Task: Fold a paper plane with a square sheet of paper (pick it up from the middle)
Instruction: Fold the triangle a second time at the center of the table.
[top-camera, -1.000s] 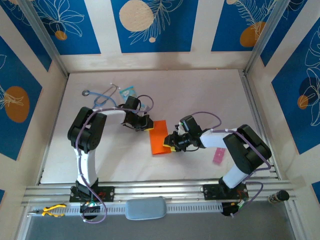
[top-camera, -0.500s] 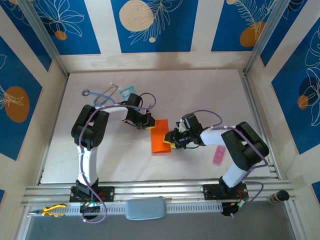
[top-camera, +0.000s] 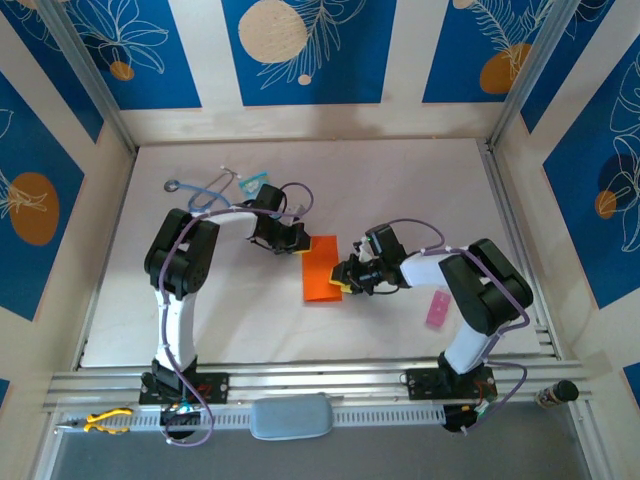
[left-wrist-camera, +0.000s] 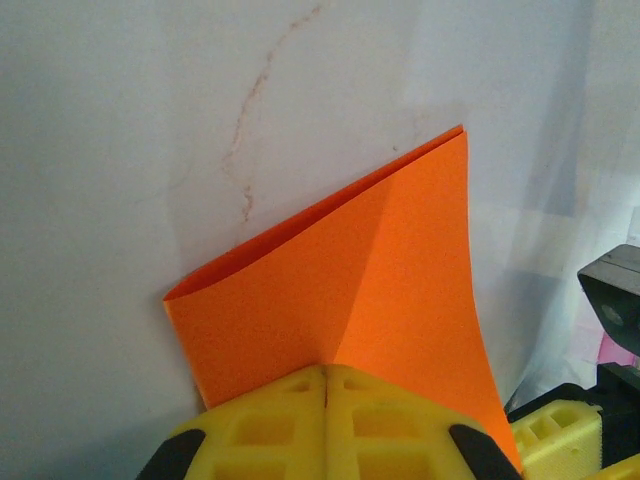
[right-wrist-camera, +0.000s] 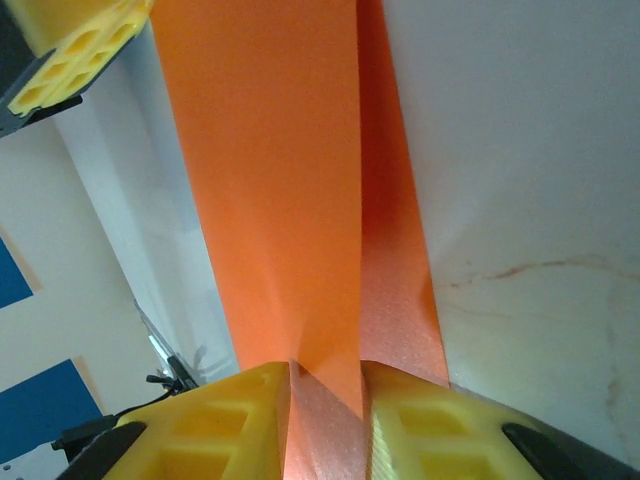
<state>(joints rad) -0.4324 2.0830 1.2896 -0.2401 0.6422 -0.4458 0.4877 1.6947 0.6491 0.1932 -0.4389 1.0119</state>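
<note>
A stethoscope is lying at the table's far left. The left gripper is pinching the square sheet of paper, with its jaws pressed together. The orange sheet is sitting folded over at mid-table. The right gripper is straddling the sheet's right edge with its fingers slightly apart; I cannot tell whether it is clamping. A pink strip is lying farthest right.
</note>
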